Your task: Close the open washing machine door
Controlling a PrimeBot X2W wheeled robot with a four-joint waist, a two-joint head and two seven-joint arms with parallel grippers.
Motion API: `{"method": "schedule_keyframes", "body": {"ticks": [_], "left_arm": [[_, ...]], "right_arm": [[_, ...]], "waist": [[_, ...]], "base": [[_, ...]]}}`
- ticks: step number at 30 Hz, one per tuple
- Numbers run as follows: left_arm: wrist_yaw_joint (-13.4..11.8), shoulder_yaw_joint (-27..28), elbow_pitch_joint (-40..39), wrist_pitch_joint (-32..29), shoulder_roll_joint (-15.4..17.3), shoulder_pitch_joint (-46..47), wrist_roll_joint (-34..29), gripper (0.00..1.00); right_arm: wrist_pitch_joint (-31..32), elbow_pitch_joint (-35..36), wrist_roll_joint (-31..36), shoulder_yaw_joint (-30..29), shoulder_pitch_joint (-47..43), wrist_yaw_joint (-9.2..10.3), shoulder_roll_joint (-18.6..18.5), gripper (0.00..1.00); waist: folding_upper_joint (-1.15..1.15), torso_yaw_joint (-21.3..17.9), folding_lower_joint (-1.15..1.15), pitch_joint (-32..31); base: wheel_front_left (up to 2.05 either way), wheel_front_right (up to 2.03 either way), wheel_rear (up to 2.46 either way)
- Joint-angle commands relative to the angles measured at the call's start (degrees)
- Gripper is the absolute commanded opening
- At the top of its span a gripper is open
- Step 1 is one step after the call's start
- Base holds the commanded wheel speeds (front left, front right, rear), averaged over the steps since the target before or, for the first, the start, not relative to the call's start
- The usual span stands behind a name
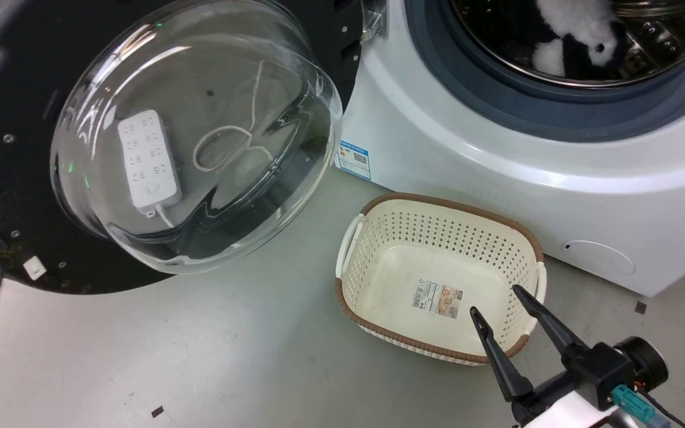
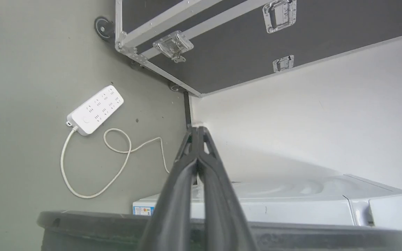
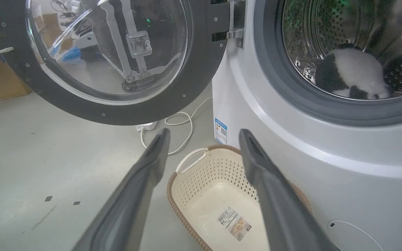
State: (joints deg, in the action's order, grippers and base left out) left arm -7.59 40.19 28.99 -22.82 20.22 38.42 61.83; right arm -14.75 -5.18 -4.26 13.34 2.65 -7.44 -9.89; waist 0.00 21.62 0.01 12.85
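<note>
Neither tool holds anything: my left tool (image 2: 196, 129) is pressed together by the large round black-rimmed glass washing machine door (image 1: 200, 137), my right tool (image 1: 495, 299) spread apart. That door hangs wide open beside the big white washing machine (image 1: 467, 160); closing is wholly undone.

R end effector (image 1: 494, 299): 2 long dark fingers (image 1: 500, 359) tapering to points, on a black block (image 1: 601, 365) w/ a round black housing (image 1: 647, 359). Teal connector (image 1: 627, 397), dark cable (image 1: 663, 413), white forearm (image 1: 568, 413). L end effector (image 2: 196, 129): matte dark grey fingers, triangular cut-outs nr tips.
</note>
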Motion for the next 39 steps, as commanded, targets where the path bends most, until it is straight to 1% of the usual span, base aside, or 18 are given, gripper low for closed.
{"method": "schedule_keyframes", "body": {"ticks": [1,6,11,14,18,22,26,29,31,33,35,39], "left_arm": [[0.51,0.36,0.72,-2.05,-0.30,0.72,1.56,0.00],[2.60,-0.57,1.65,-9.69,-0.52,-1.69,4.52,0.00],[5.07,-1.80,-1.28,-17.73,-1.97,-5.99,7.51,0.00],[6.18,-2.78,-4.79,-22.64,-4.04,-9.66,9.43,0.00],[6.77,-4.59,-11.13,-29.54,-8.00,-15.49,12.30,0.00],[6.37,-6.91,-18.40,-34.93,-12.50,-21.95,14.18,0.00],[5.09,-9.50,-25.03,-38.11,-15.82,-28.25,16.04,0.00],[3.93,-12.83,-28.77,-39.05,-17.02,-32.79,18.21,0.00],[3.16,-16.35,-30.96,-38.21,-17.26,-35.97,20.23,0.00],[2.49,-21.14,-32.43,-35.78,-17.30,-38.98,23.72,0.00],[2.36,-25.87,-33.78,-32.37,-17.32,-41.62,26.80,0.00],[3.47,-33.88,-35.16,-25.55,-17.33,-44.97,31.45,0.00]], "right_arm": [[-0.25,-0.06,-0.38,0.16,0.73,-0.05,-0.27,1.00],[-0.25,-0.53,-0.56,-0.01,0.82,-0.05,-0.04,1.00],[-0.25,-1.18,-0.62,-0.60,0.27,-0.05,1.00,1.00],[-0.25,-1.85,-0.60,-0.76,-0.30,-0.05,1.75,1.00],[-0.25,-2.57,-0.54,-1.33,-1.39,-0.05,2.97,1.00],[-0.25,-3.18,-0.32,-1.98,-2.62,-0.05,4.04,1.00],[-0.25,-3.34,0.15,-3.20,-3.29,-0.05,4.74,1.00],[-0.25,-3.21,0.51,-4.49,-3.45,-0.05,4.99,1.00],[-0.25,-3.11,0.78,-5.36,-3.46,-0.05,5.03,1.00],[-0.25,-3.00,1.05,-6.24,-3.43,-0.05,4.93,1.00],[-0.25,-2.86,1.21,-6.96,-3.37,-0.05,4.75,1.00],[-0.25,-2.60,1.40,-7.74,-3.24,-0.05,4.22,1.00]], "waist": [[0.00,-0.27,-0.01,-0.02],[0.00,-0.96,-0.01,-0.75],[0.00,-1.48,-0.01,-2.92],[0.00,-1.70,-0.01,-4.83],[0.00,-1.79,-0.01,-7.89],[0.00,-1.93,-0.01,-10.96],[0.00,-2.77,-0.01,-13.18],[0.00,-3.93,-0.01,-14.07],[0.00,-5.05,-0.01,-14.38],[0.00,-6.41,-0.01,-14.46],[0.00,-8.08,-0.01,-14.41],[0.00,-12.19,-0.01,-13.58]], "base": [[0.00,0.00,0.00],[0.00,0.00,0.00],[0.00,0.00,0.00],[0.00,0.00,0.00],[0.00,0.00,0.00],[0.00,0.00,0.00],[0.00,0.00,0.00],[0.00,0.00,0.00],[0.00,0.00,0.00],[0.00,0.00,0.00],[0.00,0.00,0.00],[0.00,0.00,0.00]]}}
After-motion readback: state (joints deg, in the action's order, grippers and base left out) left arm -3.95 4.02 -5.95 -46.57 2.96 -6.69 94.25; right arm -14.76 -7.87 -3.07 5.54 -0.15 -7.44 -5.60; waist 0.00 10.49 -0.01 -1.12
